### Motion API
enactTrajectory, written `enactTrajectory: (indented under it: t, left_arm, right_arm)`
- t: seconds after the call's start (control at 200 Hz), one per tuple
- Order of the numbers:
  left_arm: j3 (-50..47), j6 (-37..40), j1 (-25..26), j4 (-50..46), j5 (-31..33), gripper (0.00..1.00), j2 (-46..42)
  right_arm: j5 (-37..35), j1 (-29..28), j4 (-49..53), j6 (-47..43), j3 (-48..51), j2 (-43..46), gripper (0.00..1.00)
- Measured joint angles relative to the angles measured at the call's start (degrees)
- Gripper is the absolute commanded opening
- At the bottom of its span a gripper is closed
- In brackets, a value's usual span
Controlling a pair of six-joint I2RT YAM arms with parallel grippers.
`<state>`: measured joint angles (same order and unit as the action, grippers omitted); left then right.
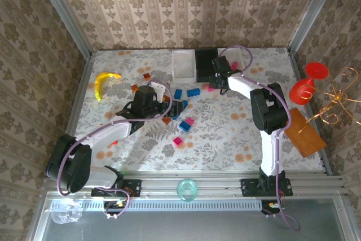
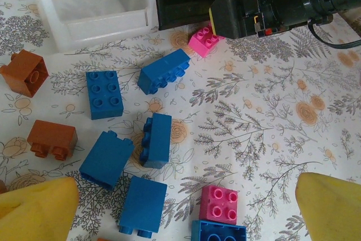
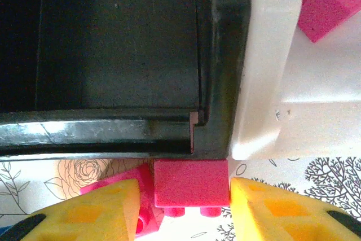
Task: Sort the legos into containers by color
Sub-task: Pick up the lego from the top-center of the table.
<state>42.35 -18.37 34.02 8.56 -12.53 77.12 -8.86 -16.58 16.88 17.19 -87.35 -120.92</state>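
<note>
Right hand (image 3: 186,210): drawn close either side of a pink lego (image 3: 190,180), the right finger touching it; whether it gripped could not be told.
Black tray (image 3: 113,43): just ahead of that hand, near wall beside the lego.
White tray (image 3: 271,55): ahead and right, holding another pink lego (image 3: 327,7).
Left hand (image 2: 183,213): spread wide, holding nothing, above blue legos (image 2: 104,94) and brown legos (image 2: 52,138) scattered on the surface (image 2: 271,139).

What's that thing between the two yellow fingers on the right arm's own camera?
A pink lego lies between the right end effector's fingers, just outside the black tray's corner; the right wrist view shows it.
</note>
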Motion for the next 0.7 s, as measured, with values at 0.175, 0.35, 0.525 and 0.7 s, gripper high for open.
enactTrajectory:
  t: [0.175, 0.35, 0.525, 0.7]
  left_arm:
    - [-0.07, 0.00, 0.00, 0.04, 0.00, 1.00, 0.00]
    - [-0.33, -0.02, 0.00, 0.04, 0.00, 1.00, 0.00]
    - [-0.37, -0.02, 0.00, 0.07, -0.02, 1.00, 0.00]
    - [-0.39, -0.02, 0.00, 0.07, -0.02, 1.00, 0.00]
  right_arm:
    - [0.07, 0.74, 0.00, 0.00, -0.35, -0.35, 0.44]
    - [0.31, 1.60, 0.28, -0.02, -0.70, -1.49, 0.44]
    - [1.22, 1.99, 1.05, -0.11, -0.70, -2.27, 0.40]
    - [1.90, 2.19, 0.98, -0.55, -0.61, -2.12, 0.35]
